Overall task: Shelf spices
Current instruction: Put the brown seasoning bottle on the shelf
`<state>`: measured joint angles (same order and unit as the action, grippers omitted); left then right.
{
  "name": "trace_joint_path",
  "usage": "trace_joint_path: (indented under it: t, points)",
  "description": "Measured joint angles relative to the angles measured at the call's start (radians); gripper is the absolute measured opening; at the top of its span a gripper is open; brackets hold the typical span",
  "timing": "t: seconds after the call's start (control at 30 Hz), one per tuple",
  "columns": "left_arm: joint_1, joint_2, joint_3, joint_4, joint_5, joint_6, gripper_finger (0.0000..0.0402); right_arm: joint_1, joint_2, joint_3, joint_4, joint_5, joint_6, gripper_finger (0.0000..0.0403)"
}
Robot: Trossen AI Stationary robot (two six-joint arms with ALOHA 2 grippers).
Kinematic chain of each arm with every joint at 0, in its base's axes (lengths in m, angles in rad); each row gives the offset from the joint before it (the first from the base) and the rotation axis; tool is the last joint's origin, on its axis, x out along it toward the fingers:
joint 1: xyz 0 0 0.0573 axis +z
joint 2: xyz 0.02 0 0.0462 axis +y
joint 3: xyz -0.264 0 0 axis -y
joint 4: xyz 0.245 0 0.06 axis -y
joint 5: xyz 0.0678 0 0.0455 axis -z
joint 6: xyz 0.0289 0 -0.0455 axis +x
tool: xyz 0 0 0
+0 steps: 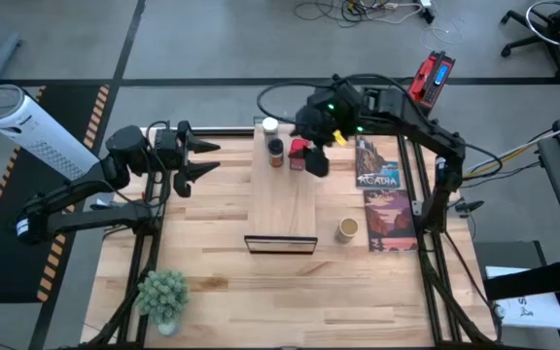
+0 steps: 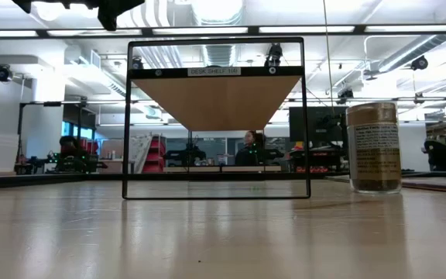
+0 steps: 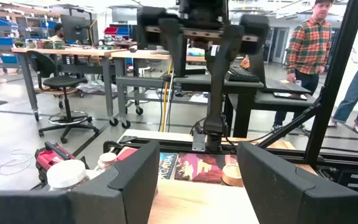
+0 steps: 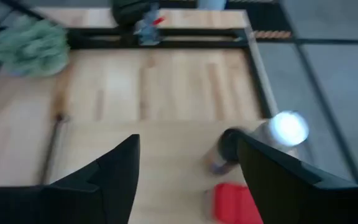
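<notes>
1. Spices are seen in two places in the high view: three are grouped at the far end of the shelf point(image 1: 282, 199), and one stands apart on the surface point(image 1: 212, 282).
2. On the shelf, the white-capped jar point(image 1: 269, 126) is placed at about 11 o'clock from the shelf's middle, the dark black-lidded jar point(image 1: 277, 151) just nearer than it, and the red tin point(image 1: 298, 149) just beside the dark jar at its 3 o'clock.
3. The tan-topped round jar point(image 1: 347, 228) is found on the surface at 4 o'clock from the shelf's middle, between the shelf and the printed game box point(image 1: 385, 194).
4. The right gripper point(image 1: 316, 157) is held above the far end of the shelf, close over the red tin; its jaws are parted, and nothing is gripped between them in the right wrist view, where the tin point(image 4: 232, 202) and both jars are seen below.
5. The left gripper point(image 1: 202, 157) is parked at 9 o'clock of the shelf, over the surface, with its jaws half open and empty.
6. A small potted plant point(image 1: 163, 292) is set at 7 o'clock, near the front edge.
</notes>
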<state>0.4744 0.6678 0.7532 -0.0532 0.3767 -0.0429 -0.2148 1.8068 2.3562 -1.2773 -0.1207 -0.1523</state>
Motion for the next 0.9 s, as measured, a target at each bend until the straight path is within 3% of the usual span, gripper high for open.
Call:
trace_joint_path:
  t: [0.2, 0.43, 0.6, 0.9]
  points:
    - [-0.003, 0.0, 0.0, 0.0, 0.0, 0.0, 0.0206, 0.101, -0.014, -0.006, -0.148, 0.0, 0.04, 0.0215]
    - [-0.011, 0.0, 0.0, 0.0, 0.0, -0.001, 0.021, 0.205, -0.008, -0.047, -0.157, 0.024, 0.064, 0.0208]
    - [-0.028, 0.0, 0.0, 0.001, 0.0, -0.002, 0.021, 0.25, -0.02, -0.114, -0.155, 0.118, 0.073, 0.0212]
    - [-0.069, 0.0, 0.0, 0.003, 0.0, -0.003, 0.021, 0.296, -0.14, -0.326, -0.117, 0.167, 0.193, 0.0206]
